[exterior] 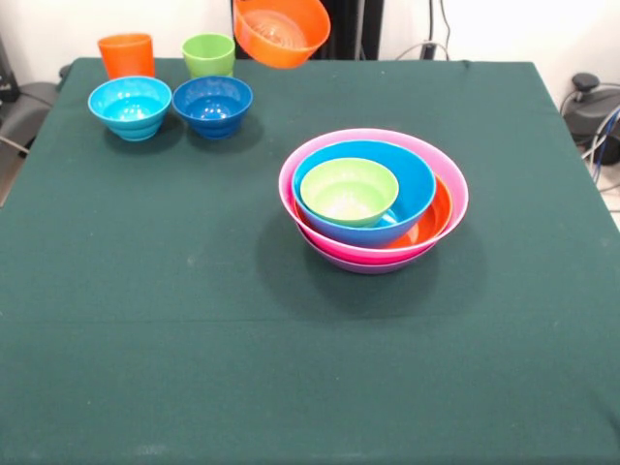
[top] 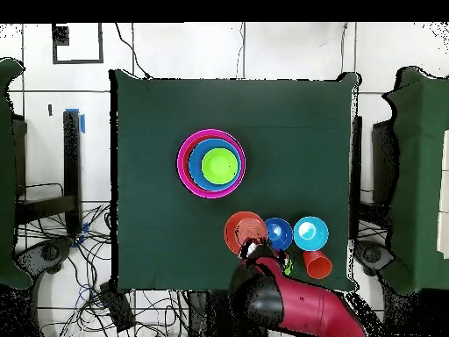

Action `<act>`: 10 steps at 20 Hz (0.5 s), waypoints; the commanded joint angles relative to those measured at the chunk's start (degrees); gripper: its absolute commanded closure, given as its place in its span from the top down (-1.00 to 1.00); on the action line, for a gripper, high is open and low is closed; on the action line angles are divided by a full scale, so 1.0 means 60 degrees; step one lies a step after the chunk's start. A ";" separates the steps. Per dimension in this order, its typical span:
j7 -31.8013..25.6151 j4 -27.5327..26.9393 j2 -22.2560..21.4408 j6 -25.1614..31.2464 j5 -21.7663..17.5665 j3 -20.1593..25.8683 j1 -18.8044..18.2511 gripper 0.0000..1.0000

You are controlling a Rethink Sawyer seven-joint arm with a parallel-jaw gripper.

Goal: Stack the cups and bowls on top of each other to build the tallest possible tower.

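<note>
A small orange bowl [exterior: 282,31] hangs in the air at the top centre of the front view, tilted so its open mouth faces the camera, clear of the green tablecloth [exterior: 145,320]. In the overhead view the same bowl sits at lower centre, with the gripper [top: 255,252] at its lower edge on the end of the red and black arm [top: 298,307]; the gripper is clamped on the bowl's rim, though its fingers are too small and dark to make out singly. The tower [exterior: 373,199] stands right of centre in the front view: a purple bowl [exterior: 368,265] barely showing at the bottom, a wide pink bowl [exterior: 450,184] in it, then a large orange bowl [exterior: 438,221], a blue bowl [exterior: 412,184] and a small lime green bowl [exterior: 349,191] nested on top, the upper ones shifted toward the left side of the pile. In the upper left of the front view a light blue bowl [exterior: 130,107] and a dark blue bowl [exterior: 212,105] sit side by side, nearly touching. Just behind them, at the table's far edge, stand the orange cup [exterior: 126,54] and the lime green cup [exterior: 208,54], both upright and apart from each other. In the overhead view the dark blue bowl lies just beside the lifted orange bowl, and the arm covers the green cup. Nothing lies on the cloth between the lifted bowl and the tower. Cables [top: 96,290] trail on the floor around the table.
</note>
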 commanded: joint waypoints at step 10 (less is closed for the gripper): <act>0.0538 -0.4419 0.2890 0.2563 0.0192 0.0218 0.1496 -1.00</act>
